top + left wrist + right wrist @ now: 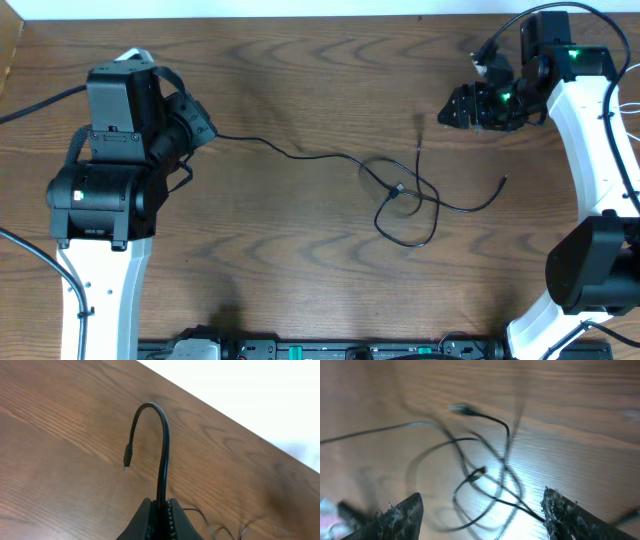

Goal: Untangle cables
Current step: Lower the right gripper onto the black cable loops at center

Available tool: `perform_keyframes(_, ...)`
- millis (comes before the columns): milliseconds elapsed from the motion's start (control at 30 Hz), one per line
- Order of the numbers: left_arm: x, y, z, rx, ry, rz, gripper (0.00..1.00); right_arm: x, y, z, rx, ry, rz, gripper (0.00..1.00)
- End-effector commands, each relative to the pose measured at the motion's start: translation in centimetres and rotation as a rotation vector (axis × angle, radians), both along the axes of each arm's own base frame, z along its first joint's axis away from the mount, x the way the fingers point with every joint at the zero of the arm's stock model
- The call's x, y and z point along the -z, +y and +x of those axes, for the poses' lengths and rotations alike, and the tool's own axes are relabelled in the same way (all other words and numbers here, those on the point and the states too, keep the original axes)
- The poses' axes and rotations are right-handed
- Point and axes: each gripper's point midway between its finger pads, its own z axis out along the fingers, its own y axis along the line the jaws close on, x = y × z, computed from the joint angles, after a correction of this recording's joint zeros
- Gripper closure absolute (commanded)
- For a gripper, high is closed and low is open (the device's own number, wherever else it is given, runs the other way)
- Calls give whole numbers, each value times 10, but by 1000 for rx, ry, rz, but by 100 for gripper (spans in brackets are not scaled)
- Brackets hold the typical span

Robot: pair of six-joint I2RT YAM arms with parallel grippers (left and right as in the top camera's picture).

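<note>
Left gripper (160, 504) is pinched tight on the black cable (300, 155) a little way back from one end. In the left wrist view, that short stub rises out of the fingers, arches over to the left and hangs down, its small plug (128, 456) pointing at the wooden table (300, 60) without clearly touching it.

From the overhead, the cable's long axis runs left to right. It leaves the left gripper as a nearly straight, slightly wavy line across the middle of the table, then breaks into a few loose overlapping loops right of centre. Beyond the loops a last stretch curves out to the right, and its free end (505, 180) points up and to the right.

Right gripper (481, 499) has its fingers spread wide and grips nothing. It is above and to the right of the loops — apart from them. Its wrist view is blurred, with the loops between the two fingers.
</note>
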Motion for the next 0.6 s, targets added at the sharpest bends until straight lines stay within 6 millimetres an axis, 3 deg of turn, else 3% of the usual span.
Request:
perform_keyframes(0, -4, -3, 0, 30, -16, 1, 93, -8, 29, -11, -148, -35, 83, 27)
perform_keyframes(233, -3, -2, -1, 41, -8, 22, 93, 16, 61, -39, -277, 22, 51, 27)
perform_keyframes(567, 14, -1, -6, 42, 62, 28, 92, 82, 67, -72, -199, 193, -83, 39)
